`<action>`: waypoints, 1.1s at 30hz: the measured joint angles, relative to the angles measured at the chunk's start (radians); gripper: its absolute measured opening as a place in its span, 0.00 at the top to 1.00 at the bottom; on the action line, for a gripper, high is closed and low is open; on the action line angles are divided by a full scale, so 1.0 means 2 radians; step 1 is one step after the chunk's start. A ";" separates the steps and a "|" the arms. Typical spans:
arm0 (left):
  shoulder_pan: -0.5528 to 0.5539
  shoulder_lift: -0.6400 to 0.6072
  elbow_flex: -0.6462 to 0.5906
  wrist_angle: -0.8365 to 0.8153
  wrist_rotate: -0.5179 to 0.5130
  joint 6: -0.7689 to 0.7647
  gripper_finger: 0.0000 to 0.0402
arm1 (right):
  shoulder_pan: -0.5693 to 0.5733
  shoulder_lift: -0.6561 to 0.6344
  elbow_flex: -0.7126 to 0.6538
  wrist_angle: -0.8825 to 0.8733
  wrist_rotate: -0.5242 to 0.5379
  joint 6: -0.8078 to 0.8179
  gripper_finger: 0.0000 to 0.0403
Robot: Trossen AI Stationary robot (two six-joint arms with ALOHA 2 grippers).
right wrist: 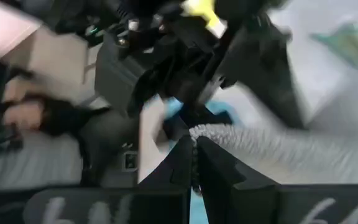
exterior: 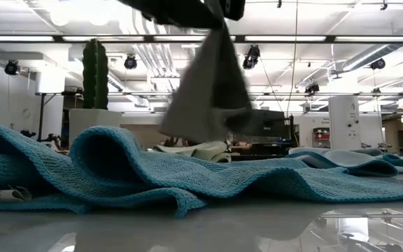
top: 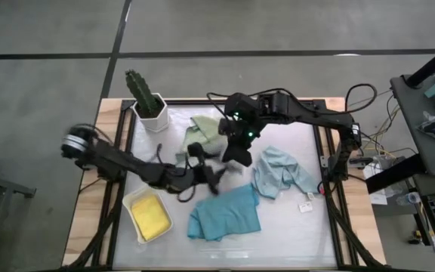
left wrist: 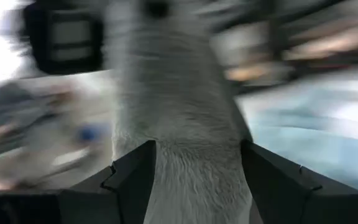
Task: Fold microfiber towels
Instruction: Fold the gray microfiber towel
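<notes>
Inspection of the counter [top: 293, 242], seen from above: 5 microfiber towels are present.

1. The grey towel [exterior: 208, 91] is off the surface, hanging in a drooping sheet between the 2 arms near the counter's middle. The low view shows its lower edge clear of the other cloths.
2. The right gripper [right wrist: 194, 146] has its jaws closed on an upper edge of the grey towel; its wrist view shows the fabric pinched between the 2 fingers.
3. The left gripper [left wrist: 194, 168] sits lower on the same towel. Its jaws stand part open, with the grey fabric running down between the 2 fingers [left wrist: 132, 177]. Whether they press the cloth cannot be told, as that view is blurred.
4. The teal towel [top: 225, 213] lies rumpled on the counter's near side, in front of both grippers.
5. The pale blue towel [top: 282, 172] lies crumpled to the right of the grippers, apart from the teal one.
6. The sage green towel [top: 206, 130] lies bunched toward the far side, beside the potted cactus [top: 146, 97].
7. The yellow towel [top: 149, 215] lies folded inside the white tray [top: 136, 198] at the near left.
8. A small white tag [top: 306, 206] lies on the counter just right of the teal towel.
</notes>
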 joint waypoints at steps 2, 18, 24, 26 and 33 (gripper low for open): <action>0.009 -0.041 0.000 -0.093 0.114 -0.055 0.45 | 0.003 -0.001 0.000 0.000 0.006 -0.031 0.97; 0.056 -0.073 -0.103 -0.103 0.105 -0.210 0.45 | -0.026 -0.001 -0.125 0.069 0.114 -0.060 0.97; 0.061 -0.032 -0.112 -0.052 0.132 -0.209 0.45 | -0.025 -0.005 -0.117 0.088 0.093 -0.080 0.97; 0.061 -0.021 -0.109 -0.049 0.140 -0.210 0.45 | -0.025 -0.007 -0.104 0.088 0.087 -0.090 0.97; 0.061 0.000 -0.108 0.056 0.142 -0.207 0.45 | -0.024 -0.023 -0.051 0.088 0.084 -0.097 0.97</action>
